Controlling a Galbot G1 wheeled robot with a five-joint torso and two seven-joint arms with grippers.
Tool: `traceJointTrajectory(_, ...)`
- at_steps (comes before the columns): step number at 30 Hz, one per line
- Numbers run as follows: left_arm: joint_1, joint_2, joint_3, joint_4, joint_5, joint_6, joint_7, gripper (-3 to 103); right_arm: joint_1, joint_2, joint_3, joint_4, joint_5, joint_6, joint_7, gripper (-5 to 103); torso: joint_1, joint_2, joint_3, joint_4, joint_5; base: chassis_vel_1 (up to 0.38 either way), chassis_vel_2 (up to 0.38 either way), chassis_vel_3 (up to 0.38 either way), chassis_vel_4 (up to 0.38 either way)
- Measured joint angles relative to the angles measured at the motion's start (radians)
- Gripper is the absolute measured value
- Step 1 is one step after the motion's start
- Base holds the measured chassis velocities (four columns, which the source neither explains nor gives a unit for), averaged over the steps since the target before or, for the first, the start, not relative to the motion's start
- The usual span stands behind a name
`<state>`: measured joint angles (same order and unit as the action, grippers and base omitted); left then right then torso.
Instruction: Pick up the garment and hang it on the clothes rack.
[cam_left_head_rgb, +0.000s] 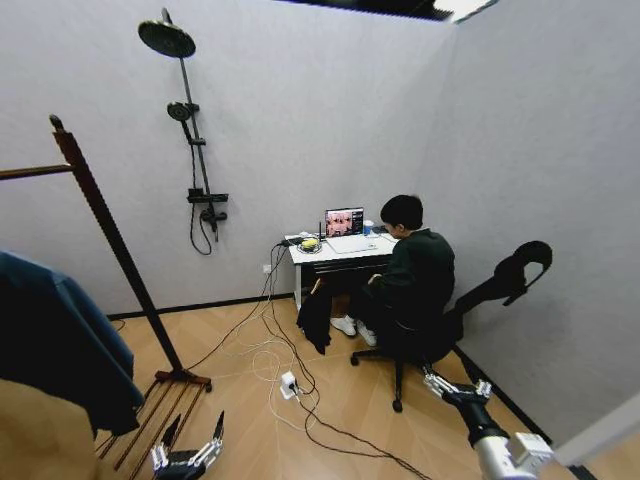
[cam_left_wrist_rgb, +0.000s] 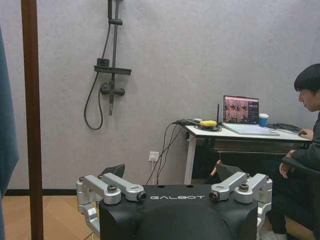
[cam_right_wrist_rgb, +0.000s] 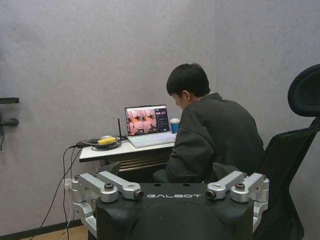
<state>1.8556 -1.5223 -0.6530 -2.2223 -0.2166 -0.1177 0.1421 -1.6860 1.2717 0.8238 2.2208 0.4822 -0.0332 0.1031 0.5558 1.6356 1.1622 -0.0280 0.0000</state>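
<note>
The dark teal garment (cam_left_head_rgb: 50, 330) hangs at the left edge of the head view, beside the clothes rack's leaning brown post (cam_left_head_rgb: 110, 235); its top is cut off by the frame. A strip of the garment (cam_left_wrist_rgb: 6, 125) and the post (cam_left_wrist_rgb: 30, 120) also show in the left wrist view. The rack's rail (cam_left_head_rgb: 30, 172) runs off to the left and its slatted low shelf (cam_left_head_rgb: 150, 420) sits near the floor. My left gripper (cam_left_head_rgb: 192, 432) hovers low, right of the shelf, open and empty (cam_left_wrist_rgb: 172, 172). My right gripper (cam_left_head_rgb: 455, 385) is low on the right, open and empty (cam_right_wrist_rgb: 167, 170).
A person sits on an office chair (cam_left_head_rgb: 410, 345) at a white desk (cam_left_head_rgb: 340, 250) with a laptop. Cables and a power strip (cam_left_head_rgb: 288, 383) trail across the wood floor. A shower fixture (cam_left_head_rgb: 195, 150) is on the back wall. A tan mass (cam_left_head_rgb: 35, 440) lies at the lower left.
</note>
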Motion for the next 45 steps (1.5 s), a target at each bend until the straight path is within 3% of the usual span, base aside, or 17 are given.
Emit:
traceJointTrajectory(27, 0.0, 0.0, 0.0, 0.0, 0.0, 0.0, 0.0, 100, 0.0, 0.0, 0.0, 0.0, 0.0, 0.0, 0.0, 100, -0.003, -0.007, -0.004, 0.0003, 0.0, 0.019, -0.004, 0.0, 0.025)
traceJointTrajectory(45, 0.0, 0.0, 0.0, 0.0, 0.0, 0.0, 0.0, 100, 0.0, 0.0, 0.0, 0.0, 0.0, 0.0, 0.0, 100, -0.004, -0.007, -0.004, 0.0, 0.0003, 0.218, -0.221, -0.217, 0.215)
